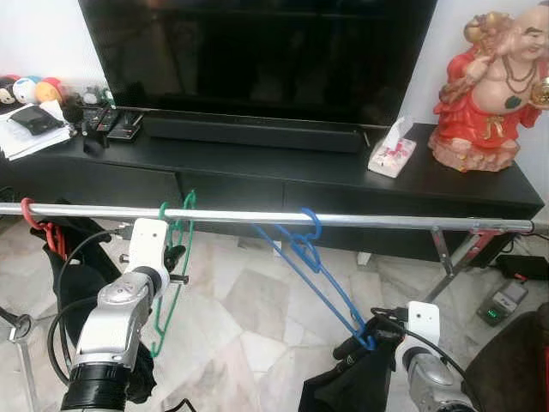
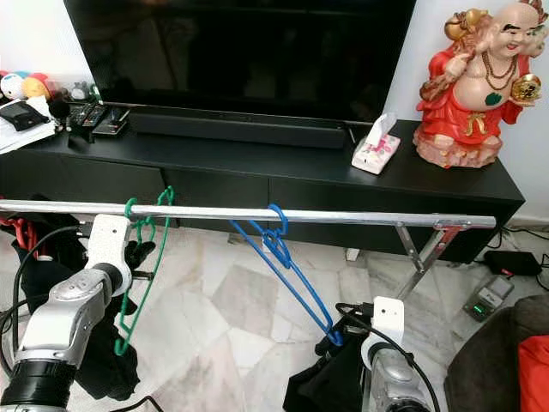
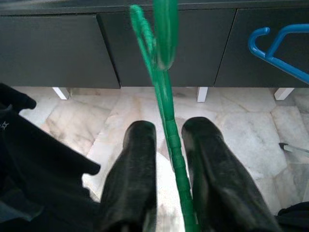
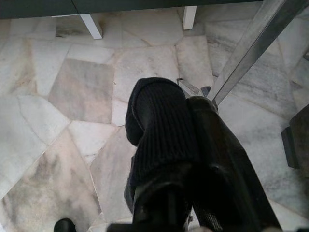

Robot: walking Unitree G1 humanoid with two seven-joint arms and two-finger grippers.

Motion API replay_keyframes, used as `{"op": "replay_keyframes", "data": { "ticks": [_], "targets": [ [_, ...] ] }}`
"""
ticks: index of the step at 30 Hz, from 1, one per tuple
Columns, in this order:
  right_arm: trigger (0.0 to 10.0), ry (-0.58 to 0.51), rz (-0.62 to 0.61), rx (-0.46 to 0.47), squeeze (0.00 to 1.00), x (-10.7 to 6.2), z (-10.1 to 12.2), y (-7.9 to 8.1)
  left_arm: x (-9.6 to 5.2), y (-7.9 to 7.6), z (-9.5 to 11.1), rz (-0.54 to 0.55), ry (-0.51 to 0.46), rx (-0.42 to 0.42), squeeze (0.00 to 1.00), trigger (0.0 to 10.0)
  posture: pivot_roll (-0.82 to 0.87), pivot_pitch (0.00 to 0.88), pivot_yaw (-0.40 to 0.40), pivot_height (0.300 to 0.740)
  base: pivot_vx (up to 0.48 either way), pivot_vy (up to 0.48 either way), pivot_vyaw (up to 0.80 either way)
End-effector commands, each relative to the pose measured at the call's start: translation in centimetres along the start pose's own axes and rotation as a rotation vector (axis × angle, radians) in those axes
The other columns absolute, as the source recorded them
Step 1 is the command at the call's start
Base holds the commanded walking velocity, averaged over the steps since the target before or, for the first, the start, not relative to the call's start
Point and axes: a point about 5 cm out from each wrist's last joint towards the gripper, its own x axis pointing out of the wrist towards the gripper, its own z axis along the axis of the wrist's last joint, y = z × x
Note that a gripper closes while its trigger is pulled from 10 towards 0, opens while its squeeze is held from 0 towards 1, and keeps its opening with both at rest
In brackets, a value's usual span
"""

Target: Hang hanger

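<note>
Item: green hanger [image 1: 176,257], hooked on rail [image 1: 377,221] at our ten o'clock; left gripper [image 3: 169,145] fingers apart astride it. Right gripper [image 4: 186,145] pinches dark garment [image 4: 161,130] below blue hanger [image 1: 313,257]. Marble floor [image 1: 249,318] open between.

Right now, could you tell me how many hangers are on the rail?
3: a red hanger at the rail's left end, a green hanger beside it, a blue hanger mid-rail. Others may be hidden.

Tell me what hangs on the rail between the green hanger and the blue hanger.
Nothing: in the left eye view the rail is bare between the green hanger and the blue hanger.
</note>
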Motion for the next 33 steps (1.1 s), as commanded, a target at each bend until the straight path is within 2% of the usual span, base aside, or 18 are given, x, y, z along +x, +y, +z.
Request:
{"op": "replay_keyframes", "data": {
  "ticks": [1,10,18,21,22,23,24,29,33],
  "targets": [
    [10.0,-0.016,-0.004,-0.007,0.0,0.1,0.6,-0.2,0.1,0.0,0.0,-0.005,0.019,0.012,0.0,0.0,-0.02,0.0,-0.025,0.74,0.0,0.0,0.0],
    [10.0,-0.017,0.0,-0.007,0.0,0.1,0.6,-0.1,0.1,0.3,-0.9,0.033,0.096,0.028,0.0,0.0,-0.02,0.0,-0.024,0.74,0.0,0.0,0.0],
    [10.0,-0.019,0.001,-0.008,0.0,0.1,0.6,-0.2,0.0,0.0,-0.7,0.022,0.068,0.04,0.0,0.0,-0.02,0.0,-0.025,0.74,0.0,0.0,0.0],
    [10.0,-0.021,0.001,-0.009,0.0,0.1,0.7,-0.1,-0.1,-0.1,-0.3,0.016,0.031,0.063,0.0,0.0,-0.02,0.0,-0.025,0.74,0.0,0.0,0.0],
    [10.0,-0.023,0.0,-0.008,0.0,0.1,0.7,-0.1,-0.3,-0.3,0.1,0.006,-0.012,0.074,0.0,0.0,-0.02,0.0,-0.025,0.74,0.0,0.0,0.0],
    [10.0,-0.031,0.0,-0.009,0.0,0.1,0.7,-0.1,-0.9,-0.7,1.1,-0.008,-0.112,0.107,0.0,0.0,-0.02,0.0,-0.025,0.74,0.0,0.0,0.0],
    [10.0,-0.034,0.0,-0.009,0.0,0.1,0.8,-0.1,-1.1,-0.8,1.4,-0.011,-0.145,0.115,0.0,0.0,-0.02,0.0,-0.025,0.74,0.0,0.0,0.0],
    [10.0,-0.04,-0.002,-0.007,0.0,0.1,0.8,-0.2,-1.7,-0.9,1.7,-0.013,-0.208,0.139,0.0,0.0,-0.02,0.0,-0.026,0.74,0.0,0.0,0.0],
    [10.0,-0.045,-0.002,-0.009,0.0,0.1,0.8,-0.2,-2.8,-0.9,1.9,-0.011,-0.272,0.143,0.0,0.0,-0.02,0.0,-0.026,0.74,0.0,0.0,0.0]
  ]
}}
